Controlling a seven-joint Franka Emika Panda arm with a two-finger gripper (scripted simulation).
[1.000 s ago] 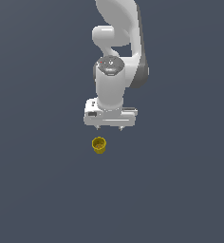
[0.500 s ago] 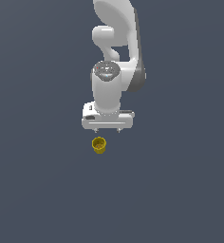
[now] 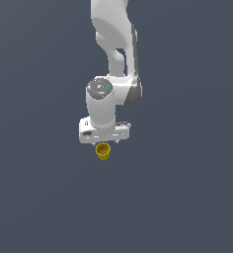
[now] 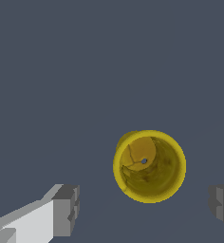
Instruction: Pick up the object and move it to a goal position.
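Yellow cup [image 4: 149,166] upright between spread pincer [image 4: 144,209] fingers, untouched.

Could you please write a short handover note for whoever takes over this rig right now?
Claw: open, empty, its two fingers standing wide apart on either side of the cup, not touching it.
Yellow cup: upright on the grey floor, hollow top up, just below the claw in the exterior view.
Done: the arm is positioned over the cup.
Left: lower, shut on the cup, lift, carry it to the goal. No goal marker shows in either view.
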